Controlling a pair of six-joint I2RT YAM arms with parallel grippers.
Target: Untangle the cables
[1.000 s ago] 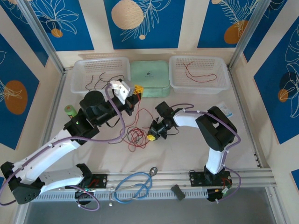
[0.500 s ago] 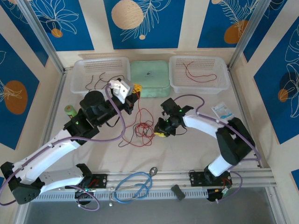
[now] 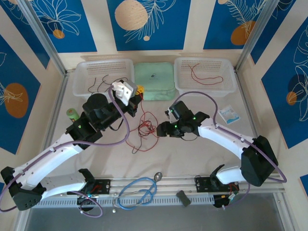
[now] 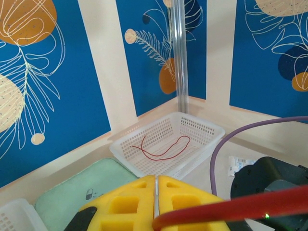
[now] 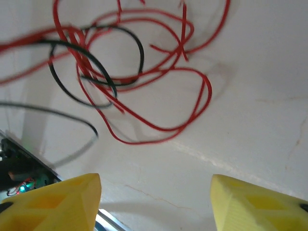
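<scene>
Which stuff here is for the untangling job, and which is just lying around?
For the job: tangled red and black cables; black cables in the left basket; red cable in the right basket.
Just lying about: green pouch; green tape roll; light-blue looped cable; white packet.

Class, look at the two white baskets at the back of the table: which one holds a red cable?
The right basket: one red cable lies in it, while the left basket holds only dark cables.
</scene>
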